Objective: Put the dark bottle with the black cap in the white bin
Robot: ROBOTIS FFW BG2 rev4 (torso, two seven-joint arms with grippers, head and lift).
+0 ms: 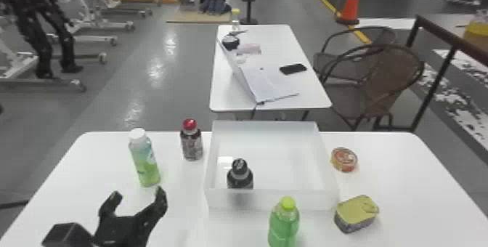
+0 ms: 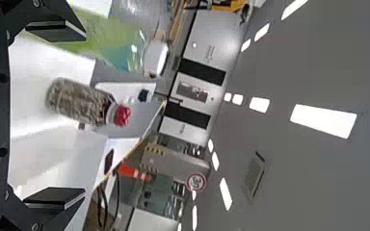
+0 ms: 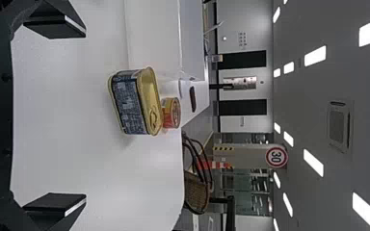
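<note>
With twelve o'clock pointing away from the robot and the white bin [image 1: 273,199] as the dial's centre, the left gripper [image 1: 138,193] sits at eight o'clock, reaching in from the head view's bottom edge, fingers pointing roughly to twelve over the table [image 1: 69,191]. The right wrist view has the right gripper [image 3: 84,115] over the tabletop, facing the rectangular tin [image 3: 134,102].

The left arm is cut off behind its gripper. The dark bottle with the black cap [image 1: 239,174] stands upright inside the bin, towards seven o'clock, its lower part veiled by the near wall. At six o'clock, outside the bin, the green bottle [image 1: 284,224] loses its base to the bottom edge.

The left gripper is spread wide, nothing between its fingers; the right is likewise wide apart and empty.
</note>
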